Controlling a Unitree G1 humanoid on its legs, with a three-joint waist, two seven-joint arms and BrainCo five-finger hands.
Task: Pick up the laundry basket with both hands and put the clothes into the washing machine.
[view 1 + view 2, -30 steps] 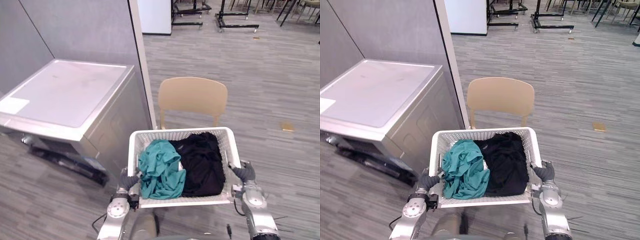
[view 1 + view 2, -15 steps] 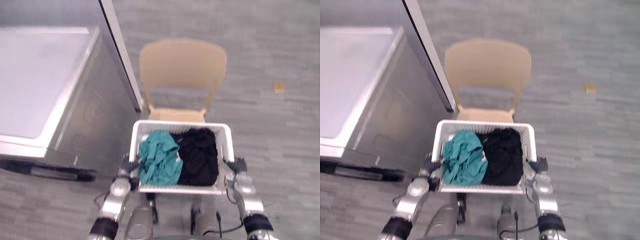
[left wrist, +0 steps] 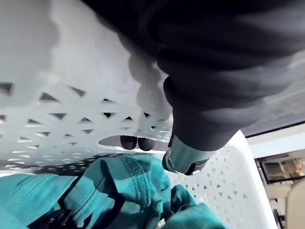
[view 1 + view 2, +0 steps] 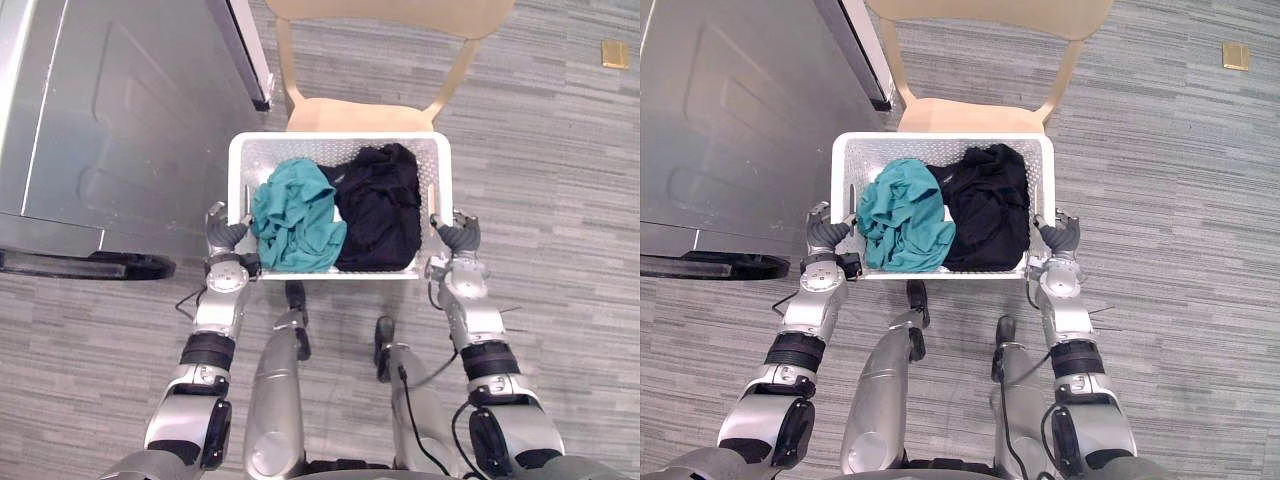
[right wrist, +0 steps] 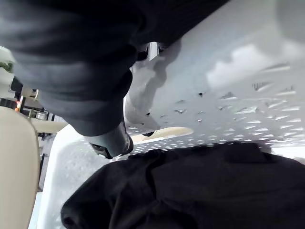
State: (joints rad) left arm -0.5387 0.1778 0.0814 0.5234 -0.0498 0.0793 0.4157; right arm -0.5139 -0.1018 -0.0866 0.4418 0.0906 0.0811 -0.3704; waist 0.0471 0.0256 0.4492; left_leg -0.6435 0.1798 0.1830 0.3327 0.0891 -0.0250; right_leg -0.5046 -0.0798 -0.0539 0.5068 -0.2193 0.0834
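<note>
left arm (image 4: 222,310): silver-grey rounded shells, black ribbed band mid-forearm, black oval panel near the elbow | right arm (image 4: 470,315): matching silver-grey shells, black band, black oval panel | left hand (image 4: 222,232): dark ribbed cover, silver fingers, dark tips | right hand (image 4: 458,235): dark ribbed cover, silver thumb segment

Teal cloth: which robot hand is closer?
Left. The left robot hand grips the basket side beside the teal cloth; the right robot hand grips the opposite side, beyond the black clothes.
</note>
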